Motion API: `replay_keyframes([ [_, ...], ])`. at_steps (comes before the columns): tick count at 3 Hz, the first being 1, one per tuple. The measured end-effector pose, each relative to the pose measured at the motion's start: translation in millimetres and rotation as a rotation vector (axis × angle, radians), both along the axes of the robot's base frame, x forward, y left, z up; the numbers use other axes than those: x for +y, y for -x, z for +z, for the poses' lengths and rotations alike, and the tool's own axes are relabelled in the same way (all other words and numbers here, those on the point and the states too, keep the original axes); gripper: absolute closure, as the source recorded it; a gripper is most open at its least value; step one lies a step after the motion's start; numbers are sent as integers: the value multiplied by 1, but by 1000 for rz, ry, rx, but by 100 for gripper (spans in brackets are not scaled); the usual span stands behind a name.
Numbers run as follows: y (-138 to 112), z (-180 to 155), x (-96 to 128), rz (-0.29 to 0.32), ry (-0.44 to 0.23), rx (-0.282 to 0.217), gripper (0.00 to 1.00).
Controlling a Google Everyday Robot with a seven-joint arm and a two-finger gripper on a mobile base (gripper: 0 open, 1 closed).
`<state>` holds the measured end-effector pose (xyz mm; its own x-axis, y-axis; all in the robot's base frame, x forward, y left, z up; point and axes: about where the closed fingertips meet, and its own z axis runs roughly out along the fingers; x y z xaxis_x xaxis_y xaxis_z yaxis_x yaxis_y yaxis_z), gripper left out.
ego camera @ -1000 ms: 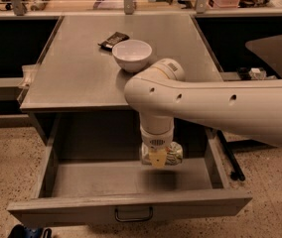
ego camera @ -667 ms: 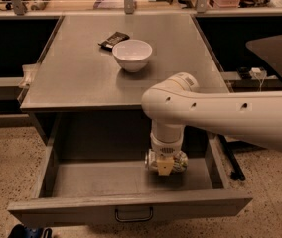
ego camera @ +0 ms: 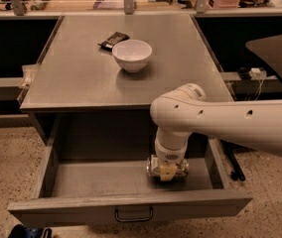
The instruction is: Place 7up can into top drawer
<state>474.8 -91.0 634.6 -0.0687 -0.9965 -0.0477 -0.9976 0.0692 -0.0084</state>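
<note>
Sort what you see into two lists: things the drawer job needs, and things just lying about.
Belongs to the job:
7up can, down inside the drawer
top drawer, pulled open
gripper, low in the drawer at the can

Just lying about:
white bowl, on the tabletop
dark flat packet, behind the bowl

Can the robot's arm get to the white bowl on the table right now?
Probably yes, but not straight away. The gripper is down inside the open top drawer, at the 7up can. It would have to lift out first. Nothing covers the white bowl, so the way looks free.
</note>
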Motion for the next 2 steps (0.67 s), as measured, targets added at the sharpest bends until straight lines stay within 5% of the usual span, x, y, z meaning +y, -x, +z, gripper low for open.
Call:
replay_keyframes([
  [2,0,0,0,0,0,0,27],
])
